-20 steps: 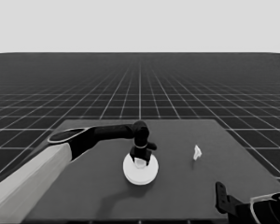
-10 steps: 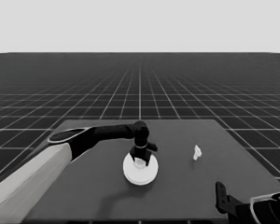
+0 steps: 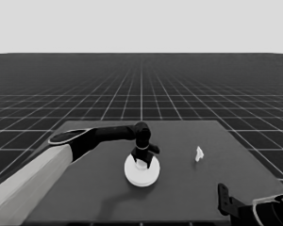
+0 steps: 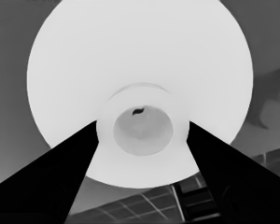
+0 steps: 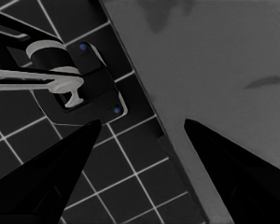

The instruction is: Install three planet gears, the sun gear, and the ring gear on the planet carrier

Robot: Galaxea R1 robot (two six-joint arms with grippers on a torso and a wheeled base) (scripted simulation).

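Your left gripper (image 3: 141, 162) stands over the middle of the table (image 3: 179, 197), pointing straight down onto the larger round part (image 3: 141, 173), the big white disc that lies flat a little nearer you than the table's centre. In the left wrist view that disc (image 4: 140, 70) fills most of the picture. The smaller round part, a raised collar with a hollow middle, stands on its face, and your two black fingers (image 4: 60, 182) come in on either side of that collar. Their inner edges meet its wall on both sides, so the fingers are set at a middling width, closed onto the smaller part rather than spread wide. Inside the hollow you can make out only a small dark mark. Whether the disc rests fully on the table or on something beneath it cannot be told from these views. No gears show anywhere on the table.

To the right of the disc and well apart from it, a thin white piece (image 3: 198, 153) stands on the table, touched by nothing.

Your right gripper (image 3: 223, 200) waits at the table's near right corner. In the right wrist view its fingers (image 5: 224, 158) are spread well apart with nothing between them, one over the table's edge and the other over the floor grid, with dark machinery (image 5: 79, 88) carrying small blue lights beyond the table's edge.
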